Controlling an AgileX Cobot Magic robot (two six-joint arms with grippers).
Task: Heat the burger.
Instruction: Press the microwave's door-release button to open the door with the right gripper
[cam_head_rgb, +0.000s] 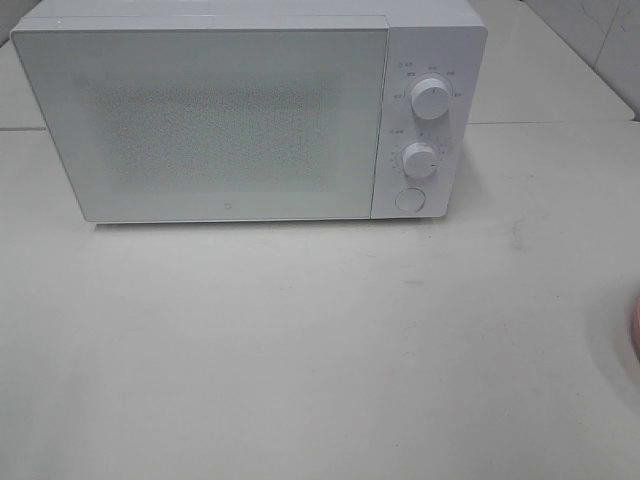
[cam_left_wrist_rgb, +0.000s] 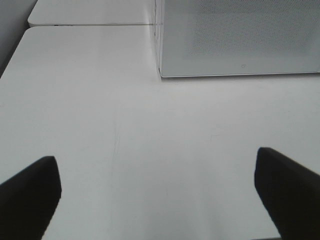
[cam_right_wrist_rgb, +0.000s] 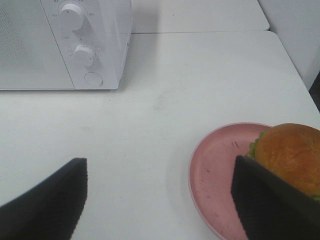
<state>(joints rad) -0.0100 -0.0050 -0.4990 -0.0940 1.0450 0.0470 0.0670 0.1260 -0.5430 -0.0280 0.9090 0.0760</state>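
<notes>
The burger (cam_right_wrist_rgb: 292, 150), with a golden-brown bun and a green lettuce edge, lies on a round pink plate (cam_right_wrist_rgb: 215, 175) in the right wrist view. My right gripper (cam_right_wrist_rgb: 160, 200) is open above the table just beside it; one dark finger (cam_right_wrist_rgb: 270, 200) covers part of the plate and burger. In the exterior high view only a pink sliver of the plate (cam_head_rgb: 635, 330) shows at the right edge, and neither gripper appears. My left gripper (cam_left_wrist_rgb: 157, 200) is wide open over bare table with nothing between its fingers.
A white microwave (cam_head_rgb: 230, 120) stands at the back of the white table (cam_head_rgb: 300, 350) with its door shut. On its right panel are two knobs (cam_head_rgb: 429, 100) (cam_head_rgb: 419, 160) and a round button (cam_head_rgb: 409, 200). The microwave (cam_left_wrist_rgb: 240, 37) is ahead of the left gripper.
</notes>
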